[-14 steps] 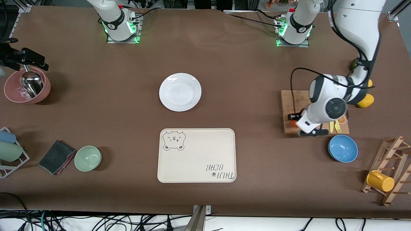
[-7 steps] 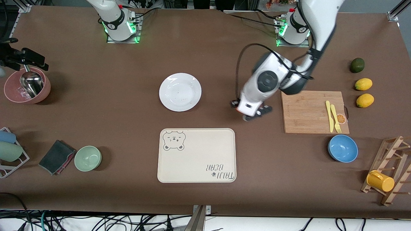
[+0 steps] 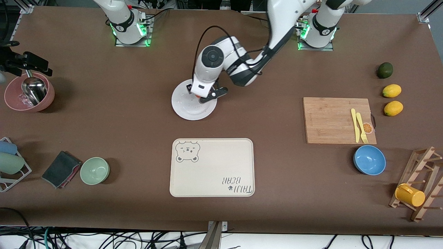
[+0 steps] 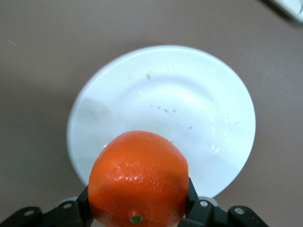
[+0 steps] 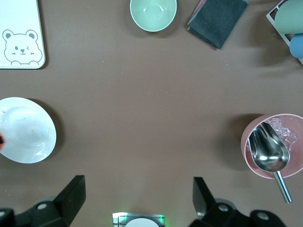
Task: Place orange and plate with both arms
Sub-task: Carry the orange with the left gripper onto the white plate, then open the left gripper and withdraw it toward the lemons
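Note:
The white plate (image 3: 185, 108) lies mid-table, farther from the front camera than the bear tray. My left gripper (image 3: 202, 94) hangs over the plate and is shut on the orange (image 4: 138, 177), which is bright orange-red with a green stem spot. The left wrist view shows the orange over the plate (image 4: 189, 99), near its rim and not touching it. In the front view the wrist hides most of the orange. My right gripper (image 5: 137, 198) is open and empty, held high over the table. It waits, and the plate (image 5: 26, 130) shows in its view.
A cream bear-print tray (image 3: 211, 167) lies nearer the camera than the plate. A cutting board (image 3: 328, 119) with yellow cutlery, two lemons (image 3: 391, 91), a lime (image 3: 385, 70) and a blue bowl (image 3: 369, 159) are toward the left arm's end. A green bowl (image 3: 95, 170), a cloth (image 3: 61, 168) and a pink bowl (image 3: 29, 91) are toward the right arm's end.
My left gripper has carried the orange from the cutting board across the table to above the plate. The right arm has not moved.

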